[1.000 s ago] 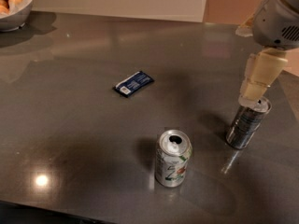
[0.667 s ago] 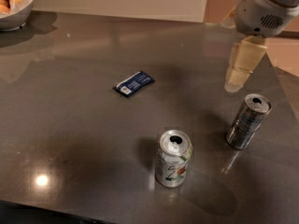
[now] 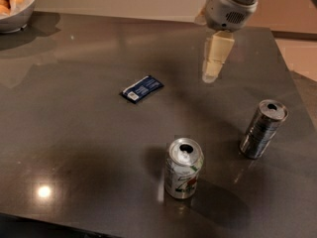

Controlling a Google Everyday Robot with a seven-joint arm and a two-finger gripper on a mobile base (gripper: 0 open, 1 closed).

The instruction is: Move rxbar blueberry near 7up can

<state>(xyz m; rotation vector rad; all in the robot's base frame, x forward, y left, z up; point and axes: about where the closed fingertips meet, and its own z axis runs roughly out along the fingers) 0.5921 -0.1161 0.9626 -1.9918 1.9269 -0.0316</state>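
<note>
The rxbar blueberry (image 3: 142,89), a small flat dark blue wrapper with a white patch at its near-left end, lies on the dark table (image 3: 74,133) left of centre. The 7up can (image 3: 183,168), silver-white with green markings and a red spot, stands upright near the front middle. My gripper (image 3: 213,71) hangs from the arm at the upper right, above the table, to the right of the bar and well behind the 7up can. It holds nothing.
A slimmer dark silver can (image 3: 263,129) stands upright at the right, near the table's right edge. A white bowl of round orange-brown food (image 3: 15,6) sits at the far left corner. The table's front edge runs along the bottom.
My gripper has moved left and away from the dark silver can, toward the far middle of the table. The cans and the bar have not moved.
</note>
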